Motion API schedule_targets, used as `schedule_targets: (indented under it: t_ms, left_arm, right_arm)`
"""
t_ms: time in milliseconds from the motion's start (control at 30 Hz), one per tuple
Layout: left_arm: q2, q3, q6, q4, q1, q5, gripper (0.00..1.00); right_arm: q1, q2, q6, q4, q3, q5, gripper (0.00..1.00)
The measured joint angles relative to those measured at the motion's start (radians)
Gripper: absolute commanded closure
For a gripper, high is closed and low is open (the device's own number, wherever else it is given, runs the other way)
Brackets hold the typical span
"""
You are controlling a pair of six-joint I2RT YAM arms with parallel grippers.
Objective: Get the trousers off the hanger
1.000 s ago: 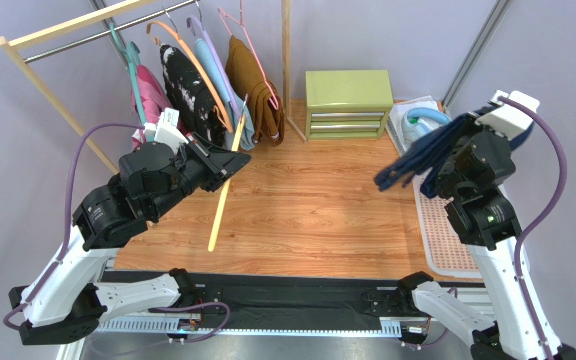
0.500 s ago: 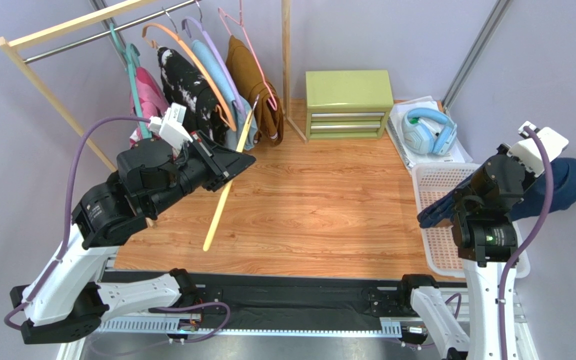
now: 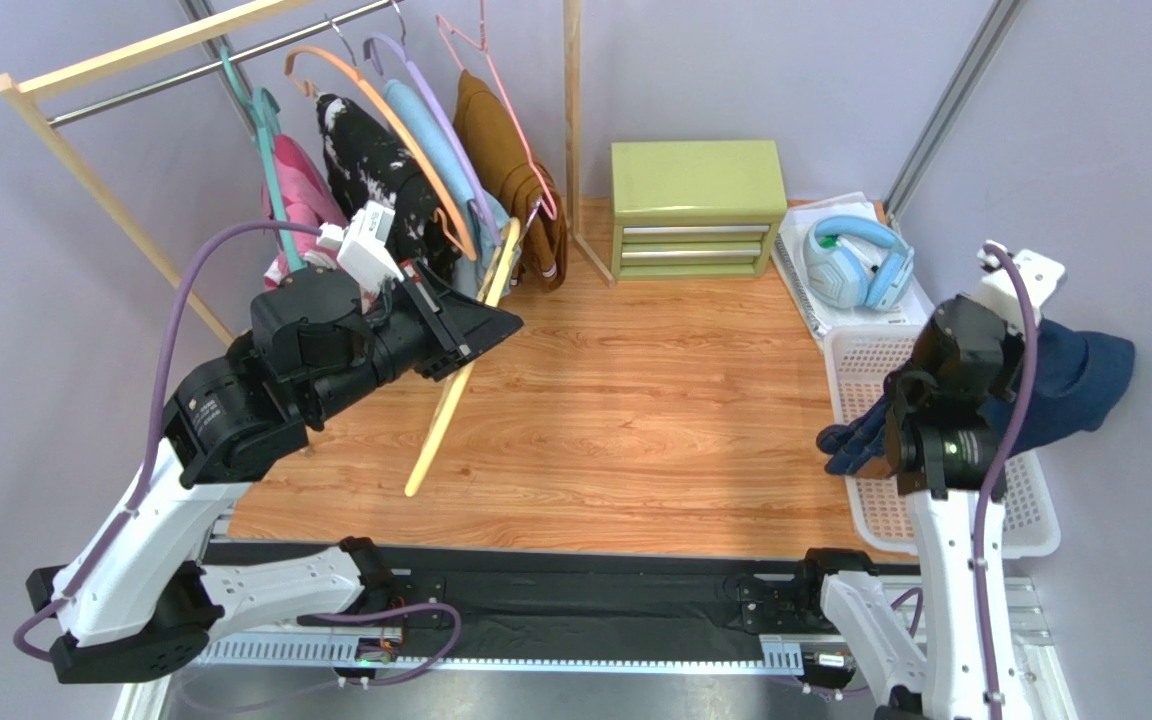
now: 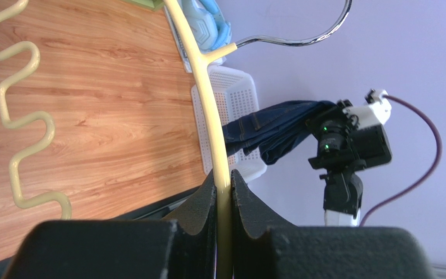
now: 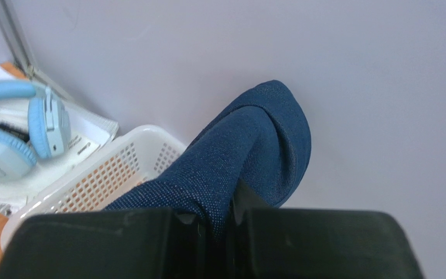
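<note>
The left claw (image 4: 223, 189) is pinched together on the bar of a cream hanger (image 4: 205, 99), the two dark fingers (image 4: 207, 200) pressed against either side of it with no gap showing. The hanger is bare, held up off the wooden desk (image 3: 642, 390) on a slant, with its wavy lower rail to one side and its metal hook at the far end. The right claw (image 5: 231, 218) is clamped on the navy trousers (image 5: 254, 145); the fabric is bunched between the fingers and rises in a folded hump against the wall. From above, this pair hangs out to both sides of the right wrist, over the white perforated basket (image 5: 100, 174) at the right edge of the desk. Beyond the basket, light blue headphones (image 5: 39, 125) lie on a sheet of white paper (image 5: 88, 139); that paper carries a line of small dark print, too small to read. The pink trousers (image 3: 301, 183) hang on a teal hanger (image 3: 255, 113) from the rack rail (image 3: 162, 78) at the far left, beside the black and white garment (image 3: 372, 173).
</note>
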Motion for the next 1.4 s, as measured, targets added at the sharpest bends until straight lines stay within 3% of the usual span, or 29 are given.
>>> schedule_targets:
  t_ms: [333, 567, 833, 967, 1067, 1400]
  left_arm:
    - [0.036, 0.04, 0.051, 0.027, 0.006, 0.006, 1.0]
    - [0.04, 0.063, 0.088, 0.05, 0.006, 0.008, 1.0]
    - [0.045, 0.085, 0.116, 0.083, 0.007, 0.028, 1.0]
    - [0.045, 0.086, 0.122, 0.091, 0.007, 0.049, 1.0]
    - [0.045, 0.086, 0.123, 0.091, 0.007, 0.063, 1.0]
    - [0.042, 0.121, 0.148, 0.092, 0.007, 0.121, 1.0]
  right_arm:
    - [-0.001, 0.394, 0.116, -0.017, -0.034, -0.191, 1.0]
    - [-0.001, 0.523, 0.221, -0.046, -0.036, -0.313, 0.95]
    - [-0.001, 0.637, 0.297, -0.191, 0.019, -0.392, 0.71]
    - [-0.001, 0.645, 0.338, -0.286, 0.053, -0.385, 0.46]
    - [-0.001, 0.624, 0.36, -0.339, 0.064, -0.373, 0.37]
    - [0.019, 0.537, 0.481, -0.625, 0.222, -0.388, 0.26]
